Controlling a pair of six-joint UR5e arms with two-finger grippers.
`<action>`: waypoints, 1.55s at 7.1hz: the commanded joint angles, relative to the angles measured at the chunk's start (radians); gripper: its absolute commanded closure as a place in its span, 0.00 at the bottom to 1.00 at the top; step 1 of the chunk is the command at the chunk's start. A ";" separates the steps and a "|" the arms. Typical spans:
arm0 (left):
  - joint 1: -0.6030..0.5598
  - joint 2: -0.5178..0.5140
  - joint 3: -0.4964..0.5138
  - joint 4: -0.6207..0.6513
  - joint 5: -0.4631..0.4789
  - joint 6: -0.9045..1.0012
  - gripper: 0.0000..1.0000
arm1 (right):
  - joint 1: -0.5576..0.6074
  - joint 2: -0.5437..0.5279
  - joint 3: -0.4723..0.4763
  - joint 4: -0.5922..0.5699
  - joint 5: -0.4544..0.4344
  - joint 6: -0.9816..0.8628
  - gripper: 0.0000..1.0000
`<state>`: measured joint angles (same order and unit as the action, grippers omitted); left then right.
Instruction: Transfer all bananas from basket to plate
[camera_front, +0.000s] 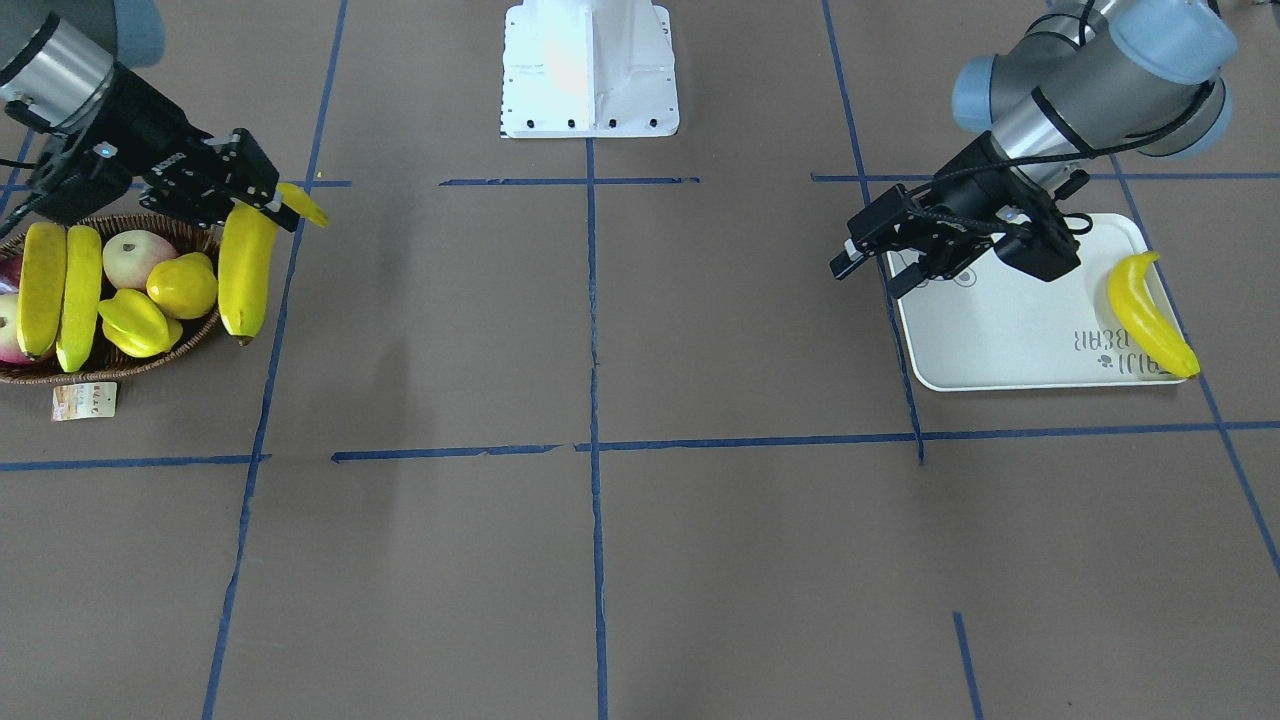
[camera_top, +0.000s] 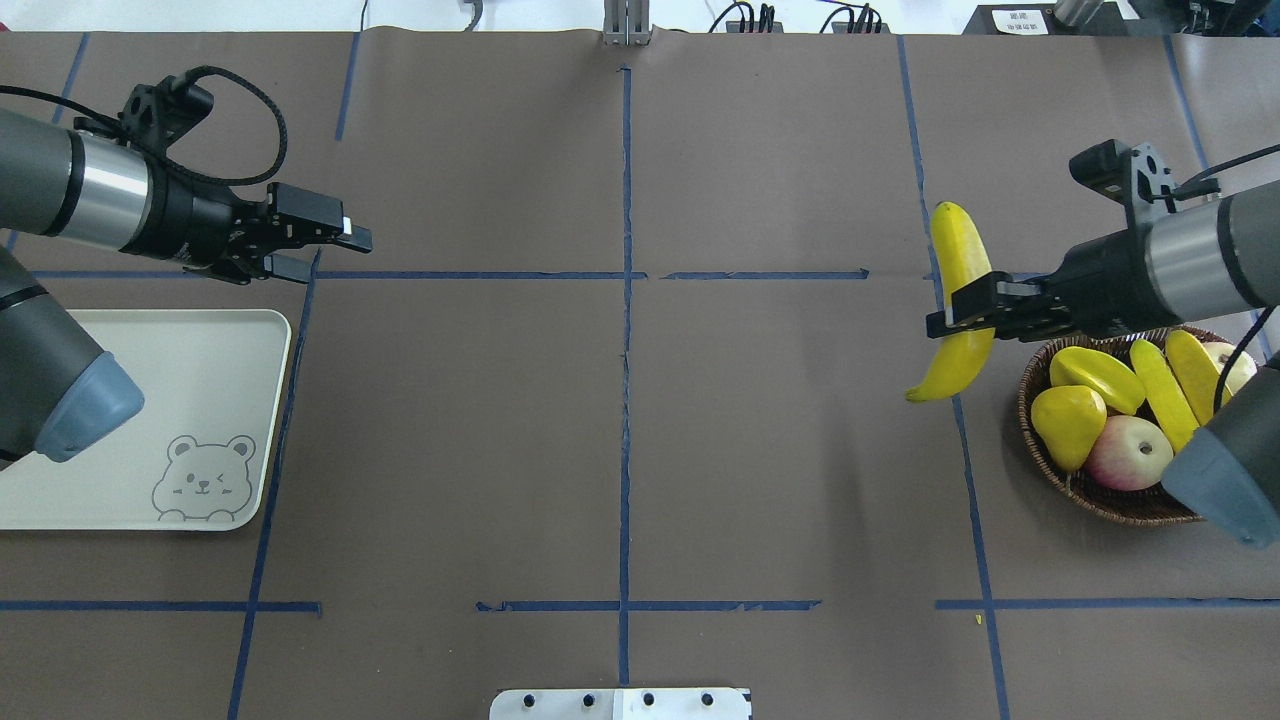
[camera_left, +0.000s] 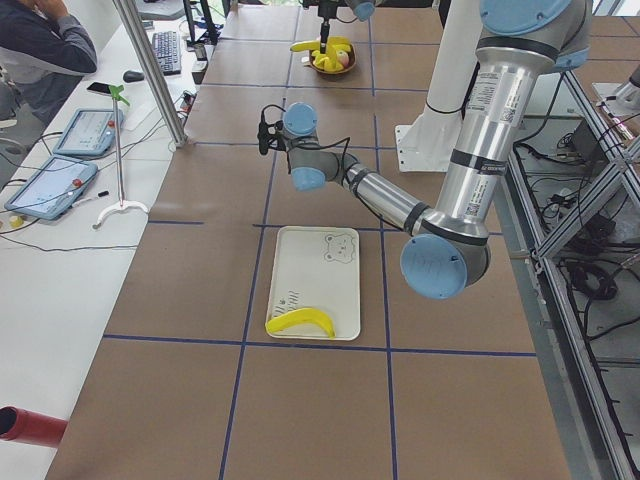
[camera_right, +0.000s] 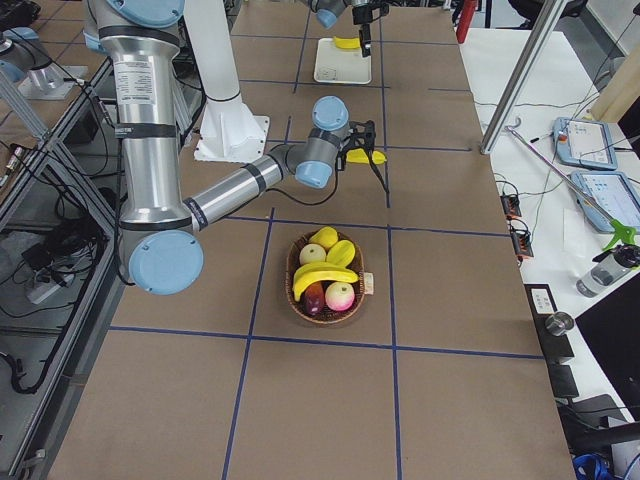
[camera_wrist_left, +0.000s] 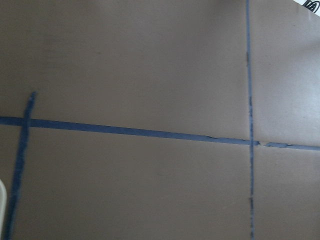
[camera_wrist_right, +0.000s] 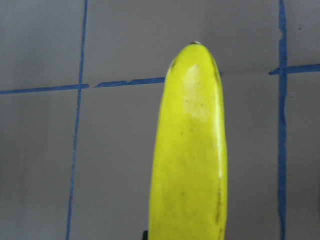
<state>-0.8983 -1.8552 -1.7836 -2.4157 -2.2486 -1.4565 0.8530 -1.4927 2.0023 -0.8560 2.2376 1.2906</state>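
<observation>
One banana (camera_top: 957, 245) hangs above the brown, blue-taped table (camera_top: 620, 450) just beside the basket (camera_front: 120, 365), pinched in the right gripper (camera_top: 962, 305), which points steeply down. Two bananas (camera_front: 60, 290) lie in the basket. A fourth banana (camera_front: 1150, 315) rests on the plate (camera_front: 1000, 340); the front view shows it, while the left arm (camera_top: 60, 400) hides it overhead. The left gripper (camera_top: 335, 252) hovers beyond the plate's corner, jaws spread.

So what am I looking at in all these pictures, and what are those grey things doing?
Those are two robot arms at a taped table, photographed from above, from the front, from both ends, and by a camera on each wrist. The right pincer is clamped on a banana, held beside the basket, where two more bananas lie among other fruit. The left pincer is open and empty, near the plate, which holds another banana.
</observation>
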 joint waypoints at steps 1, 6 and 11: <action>0.042 -0.065 0.004 0.006 0.009 -0.076 0.00 | -0.174 0.081 0.003 0.043 -0.242 0.149 0.92; 0.152 -0.220 0.029 0.013 0.126 -0.194 0.01 | -0.484 0.291 -0.007 0.046 -0.563 0.245 0.91; 0.266 -0.282 0.029 0.013 0.171 -0.309 0.01 | -0.537 0.364 -0.054 0.046 -0.627 0.245 0.90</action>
<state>-0.6620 -2.1268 -1.7549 -2.4022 -2.0874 -1.7469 0.3171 -1.1338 1.9518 -0.8099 1.6131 1.5355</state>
